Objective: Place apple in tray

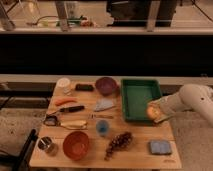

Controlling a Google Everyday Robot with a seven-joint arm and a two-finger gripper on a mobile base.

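My gripper (156, 114) sits at the right front corner of the tray (140, 99), reaching in from the right on my pale arm (192, 99), and it is closed, with the apple (152, 112) at its fingertips. The apple is right at the tray's near right rim; I cannot tell whether it touches the tray floor.

In this one camera view, the green tray lies at the right rear of the wooden table (135, 150). Just left of it is a purple bowl (106, 85), with a dark flat object (84, 87) and a white cup (63, 83) further left. A carrot (65, 101) and a black-handled knife (70, 109) lie along the left side. Near the front are an orange-red bowl (76, 144), a metal cup (46, 144), a bunch of grapes (118, 143), a small blue cup (102, 127) and a blue sponge (160, 147).
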